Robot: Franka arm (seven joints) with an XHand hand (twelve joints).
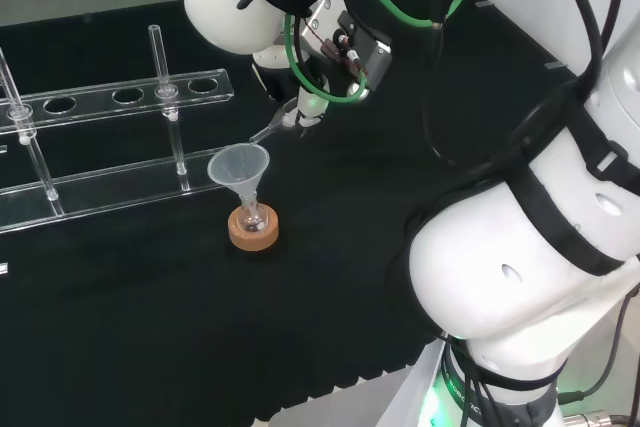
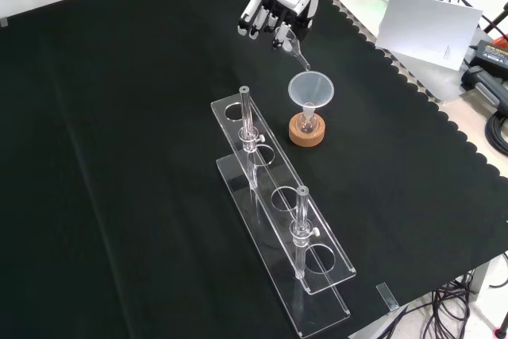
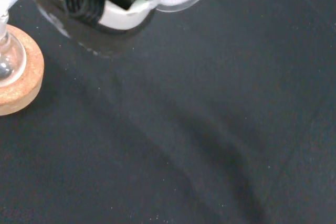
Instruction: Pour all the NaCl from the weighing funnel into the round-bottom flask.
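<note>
The hand point(image 2: 278, 7) is holding the little glass scoop point(image 2: 298, 55) in curled fingers, tipping its spout just above the big funnel point(image 2: 309, 89) in the flask point(image 2: 307, 124) on the cork ring point(image 2: 306, 133), so the pouring is probably just starting.

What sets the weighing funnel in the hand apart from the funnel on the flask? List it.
The weighing funnel is slim, held tilted in the hand with its spout angled down; the funnel on the round-bottom flask is a wide cone standing upright. The weighing funnel hangs in the air; the funnel's stem sits in the flask's neck, above the cork ring. Both are clear.
</note>
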